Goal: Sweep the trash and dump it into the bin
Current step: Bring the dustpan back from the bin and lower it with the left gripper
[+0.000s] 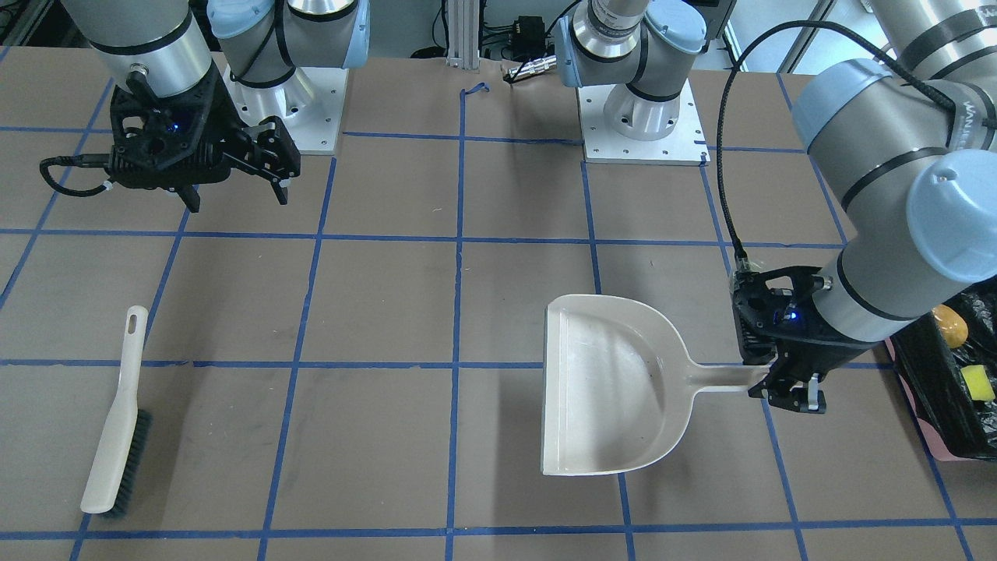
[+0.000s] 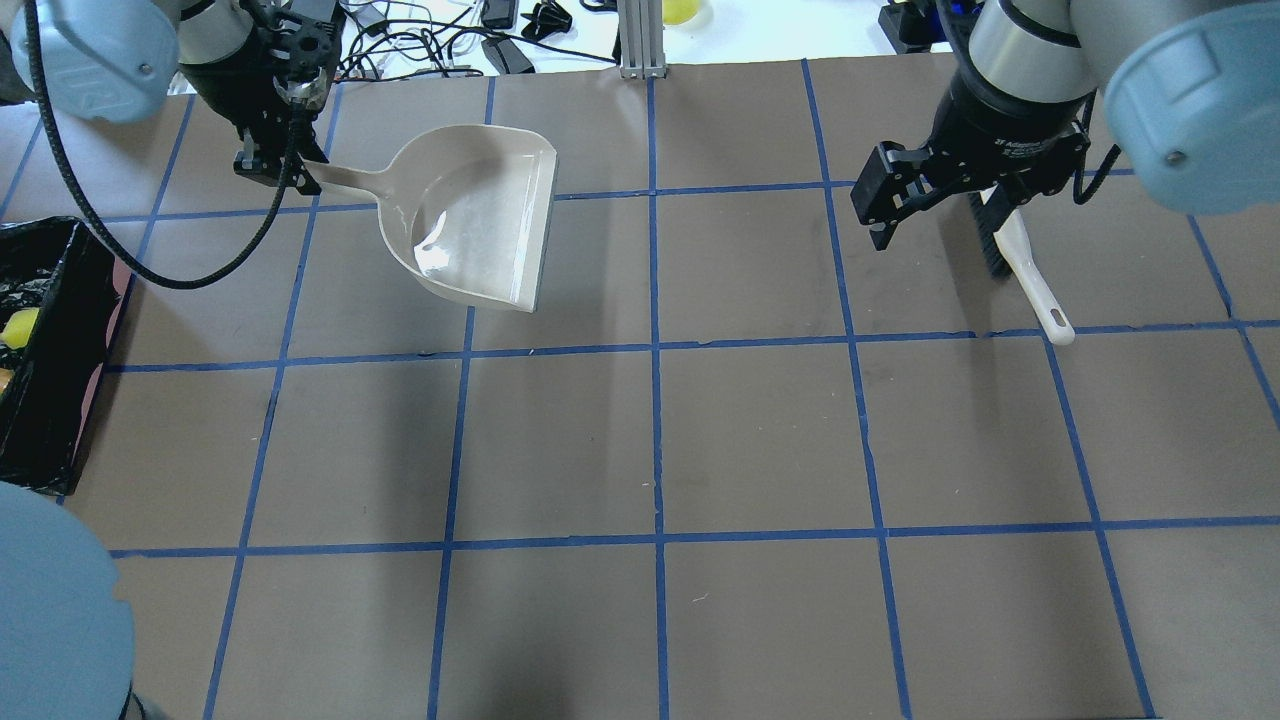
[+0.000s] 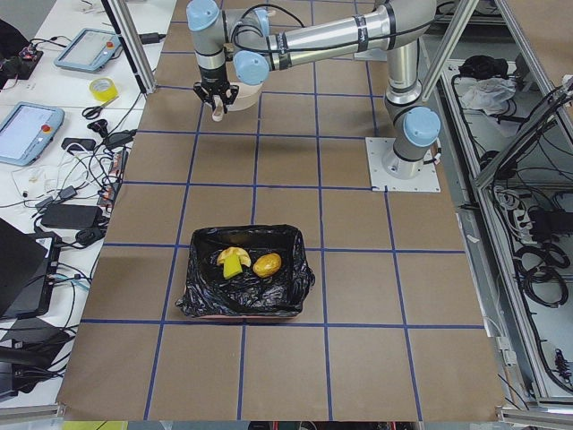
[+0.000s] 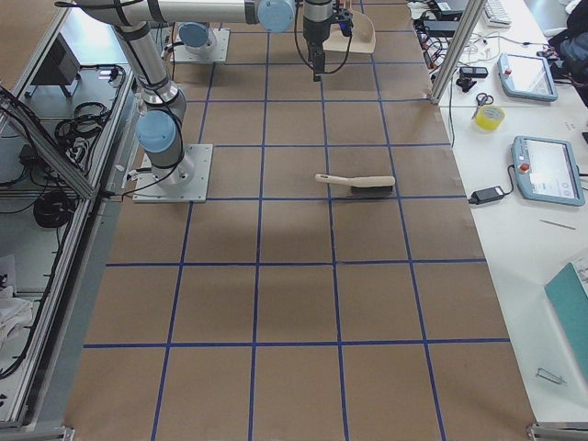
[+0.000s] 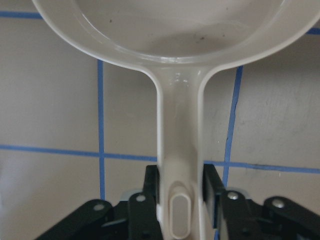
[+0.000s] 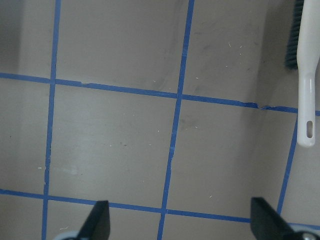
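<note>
**Dustpan (image 1: 615, 382) gripped, bin (image 1: 931, 389) holding trash**

Front-facing view: the left end effector (image 1: 783, 387) is clamping the end of the beige dustpan's handle. The pan's mouth is pointing away from the bin, which is sitting just beyond that arm on the tabletop (image 1: 374, 312). An orange-brown lump (image 1: 950, 326) and a yellow sponge square (image 1: 979, 383) are lying inside the bin's black liner. The right end effector (image 1: 237, 199) is hanging spread wide, gripping nothing, well apart from a brush (image 1: 117, 421) lying flat.

Overhead view: the right end effector is partly covering the brush's head, and the handle and some bristles are showing.

Left-side view: lump and sponge are resting side by side mid-bin.

Right-side view: the brush is lying alone, far from both arms.

Left wrist view: black fingers (image 5: 151, 185) are pressing both sides of the handle.

Right wrist view: fingertips (image 6: 97, 220) are standing far apart over the tabletop.
</note>
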Robot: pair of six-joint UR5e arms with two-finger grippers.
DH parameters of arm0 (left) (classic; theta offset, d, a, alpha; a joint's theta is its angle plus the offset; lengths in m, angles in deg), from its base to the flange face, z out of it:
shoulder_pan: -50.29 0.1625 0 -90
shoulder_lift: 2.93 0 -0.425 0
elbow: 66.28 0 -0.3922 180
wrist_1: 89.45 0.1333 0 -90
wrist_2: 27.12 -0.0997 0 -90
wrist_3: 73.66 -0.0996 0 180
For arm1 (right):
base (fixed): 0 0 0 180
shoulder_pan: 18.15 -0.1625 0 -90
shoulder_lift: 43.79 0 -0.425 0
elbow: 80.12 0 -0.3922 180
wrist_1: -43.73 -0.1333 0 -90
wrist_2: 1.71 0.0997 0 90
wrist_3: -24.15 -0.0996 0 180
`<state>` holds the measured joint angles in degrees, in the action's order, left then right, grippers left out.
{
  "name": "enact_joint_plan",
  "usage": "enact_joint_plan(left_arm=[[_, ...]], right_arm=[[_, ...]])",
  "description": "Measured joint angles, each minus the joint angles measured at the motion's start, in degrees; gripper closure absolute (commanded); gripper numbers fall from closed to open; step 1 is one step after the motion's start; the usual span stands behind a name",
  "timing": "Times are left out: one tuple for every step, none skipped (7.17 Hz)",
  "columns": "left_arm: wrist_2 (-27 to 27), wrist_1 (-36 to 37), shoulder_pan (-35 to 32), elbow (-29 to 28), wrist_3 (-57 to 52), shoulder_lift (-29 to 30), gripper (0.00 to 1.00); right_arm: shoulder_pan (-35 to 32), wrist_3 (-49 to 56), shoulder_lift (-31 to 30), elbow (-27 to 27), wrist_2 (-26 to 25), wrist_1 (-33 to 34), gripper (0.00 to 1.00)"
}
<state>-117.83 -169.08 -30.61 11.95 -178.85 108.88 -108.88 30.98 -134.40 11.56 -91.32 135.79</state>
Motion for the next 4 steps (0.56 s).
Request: enact_joint_plan(left_arm=[[-1.3,0.37,0.1,-0.2,-2.41,1.17,1.0],[-2.44,1.71,0.15,0.01,-4.43,2.42,1.0],[-2.98,3.23,0.17,0.32,-5.28,3.46,1.0],[-3.19,4.22,0.17,0.5,-5.52,4.49,1.0]], right_arm=[[0.0,-0.03,0.0,0.02,0.01,0.05,0.0],[-0.01,-0.08,0.0,0.06,-0.02,0.13,0.0],[-0.02,-0.14,0.0,0.07,-0.03,0.18,0.0],[0.0,-0.24,0.0,0.08,0.0,0.21,0.0]])
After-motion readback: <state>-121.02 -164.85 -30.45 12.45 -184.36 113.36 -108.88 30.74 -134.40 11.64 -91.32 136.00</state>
